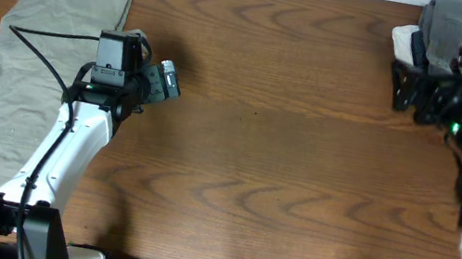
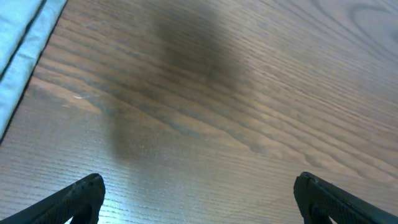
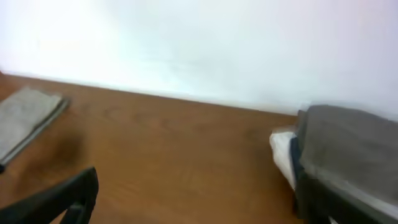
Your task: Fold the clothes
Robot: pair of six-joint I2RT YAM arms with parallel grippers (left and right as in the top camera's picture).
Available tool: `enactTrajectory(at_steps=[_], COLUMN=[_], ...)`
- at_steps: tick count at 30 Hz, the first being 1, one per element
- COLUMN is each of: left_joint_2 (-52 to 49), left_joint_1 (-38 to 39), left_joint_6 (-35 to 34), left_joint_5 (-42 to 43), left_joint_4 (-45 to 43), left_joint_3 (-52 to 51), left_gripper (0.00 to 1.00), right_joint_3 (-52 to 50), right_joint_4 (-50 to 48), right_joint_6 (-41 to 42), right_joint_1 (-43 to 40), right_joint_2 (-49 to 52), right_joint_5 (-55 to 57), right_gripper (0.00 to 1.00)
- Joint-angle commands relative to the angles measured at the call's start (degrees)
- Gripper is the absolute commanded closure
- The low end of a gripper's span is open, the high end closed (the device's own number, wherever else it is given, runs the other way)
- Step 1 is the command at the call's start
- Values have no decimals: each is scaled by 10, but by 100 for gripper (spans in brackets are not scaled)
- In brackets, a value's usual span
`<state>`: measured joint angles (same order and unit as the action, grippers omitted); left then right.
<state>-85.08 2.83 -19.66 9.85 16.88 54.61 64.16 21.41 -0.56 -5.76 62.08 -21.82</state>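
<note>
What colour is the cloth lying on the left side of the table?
The cloth is pale khaki; the overhead view shows it best.

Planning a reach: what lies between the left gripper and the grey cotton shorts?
Overhead view: bare brown wooden tabletop, then a white item beside the grey cotton shorts.

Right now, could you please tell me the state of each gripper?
Left gripper: open, holding nothing.
Right gripper: open, holding nothing, beside the grey shorts.
</note>
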Motion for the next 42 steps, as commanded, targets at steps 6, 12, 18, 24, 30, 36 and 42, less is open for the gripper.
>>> enactTrajectory(at_steps=[6, 12, 18, 24, 30, 36, 42], left_joint_2=[-4, -5, -4, -4, -5, -4, -4], left_joint_1=[1, 1, 1, 1, 1, 1, 1], left_joint_6=[-5, -5, -5, -5, -5, -5, -5], left_joint_5=[-7, -7, -7, -7, -7, -7, -7], left_joint_4=[2, 2, 2, 2, 2, 2, 2], left_joint_3=[0, 0, 0, 0, 0, 0, 0], left_gripper=[2, 2, 2, 2, 2, 2, 2], right_joint_3=[-341, -529, -618, -638, -638, -638, -638], right_joint_4=[-224, -342, -380, -345, -287, -218, -184], right_joint_6=[1, 23, 35, 33, 33, 33, 33], right_joint_1=[2, 3, 3, 2, 2, 2, 2], right_joint_2=[-204, -322, -394, -452, -499, -539, -582], right_joint_5=[20, 19, 20, 50, 64, 71, 71], right_gripper=[1, 1, 1, 1, 1, 1, 1])
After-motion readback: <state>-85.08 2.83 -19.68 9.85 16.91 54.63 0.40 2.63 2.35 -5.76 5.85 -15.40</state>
